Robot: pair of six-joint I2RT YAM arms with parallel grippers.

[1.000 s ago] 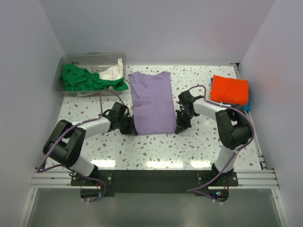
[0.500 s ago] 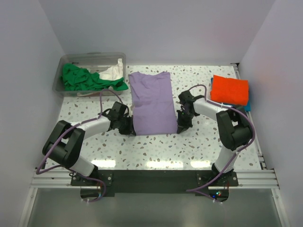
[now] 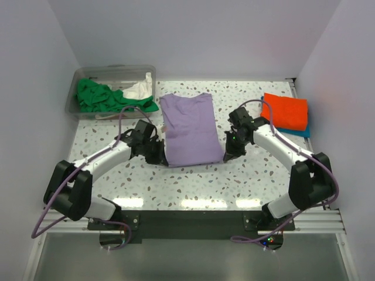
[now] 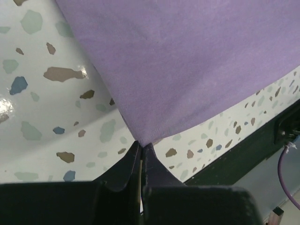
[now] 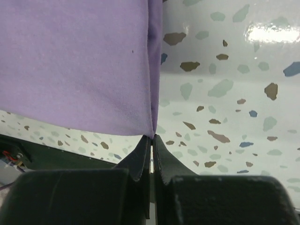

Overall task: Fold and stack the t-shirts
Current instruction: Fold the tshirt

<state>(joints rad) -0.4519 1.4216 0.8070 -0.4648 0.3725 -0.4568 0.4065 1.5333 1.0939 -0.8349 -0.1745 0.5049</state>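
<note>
Both arms are on the purple shirt [image 3: 188,129]! It lies mid-table [image 3: 246,175], narrowed to a long strip running near to far. The left gripper [image 4: 142,149] is clamped tight on its near-left corner, and the right gripper [image 5: 152,139] is clamped tight on its near-right corner.

The step in hand, I'd say, is the lengthwise fold, with the near end carried over to the far end. To do it well, both corners should rise together, level, with the cloth taut between them, then land edge on edge. If one side lags, the fold skews.

The wrist views give what the top view can't: only a tip of cloth sits between each pair of fingers, a thin bite that could slip. The right wrist also shows a doubled side edge.

Only the top view shows the rest. The orange shirt [image 3: 285,110] sits folded on the blue shirt [image 3: 296,132] at far right. The green shirt [image 3: 98,96] and white shirt [image 3: 139,89] are heaped in the tub [image 3: 71,98] at far left.
</note>
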